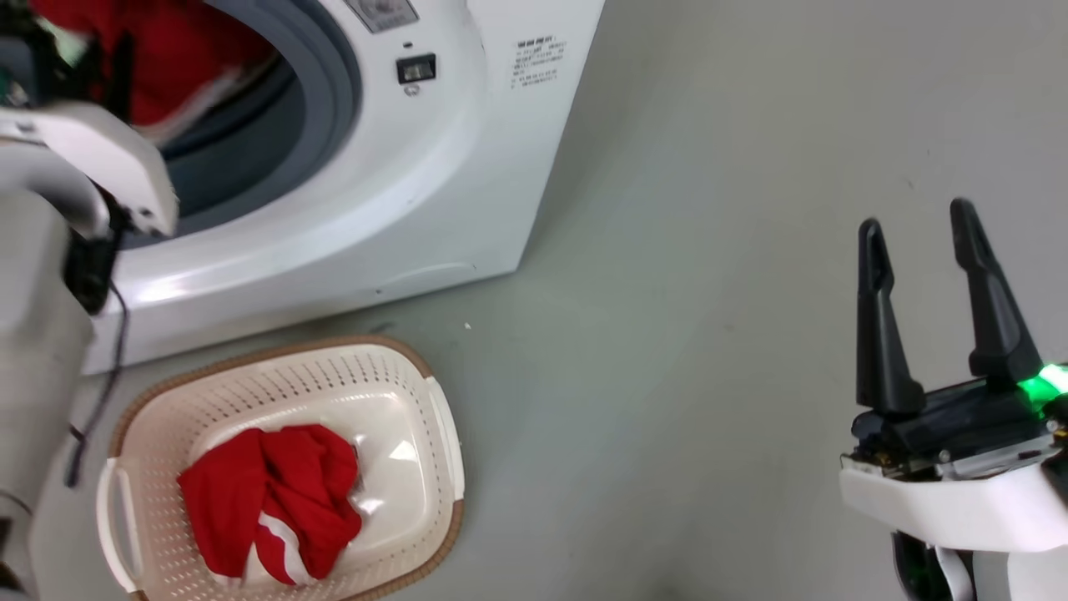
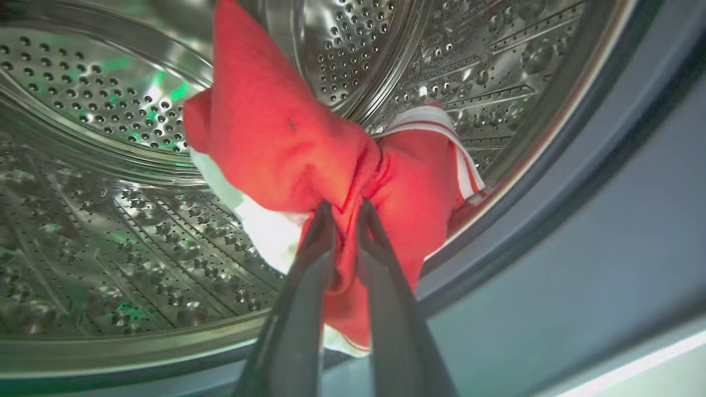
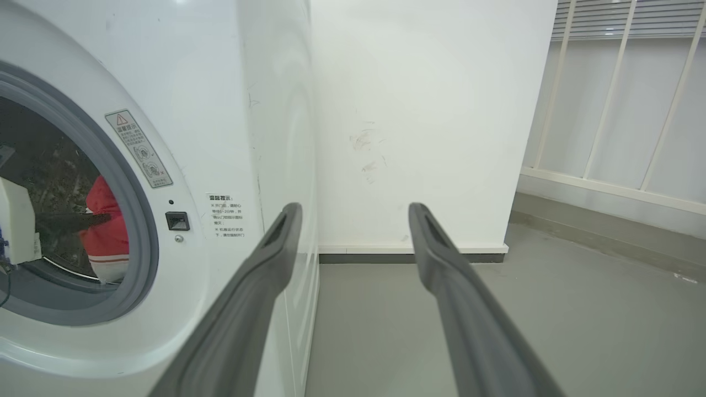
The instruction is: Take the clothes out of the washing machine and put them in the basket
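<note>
Left jaws tight on red garment in drum (head view: basket)

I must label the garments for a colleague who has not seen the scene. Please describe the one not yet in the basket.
Find the white washing machine and look into its steel drum. There a red garment with white trim is pinched by the left end effector. The other red garment lies loose in the basket.

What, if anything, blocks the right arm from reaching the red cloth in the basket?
Likely nothing, so probably yes: the right end effector hangs open above the floor, and the cloth lies uncovered in the basket.
</note>
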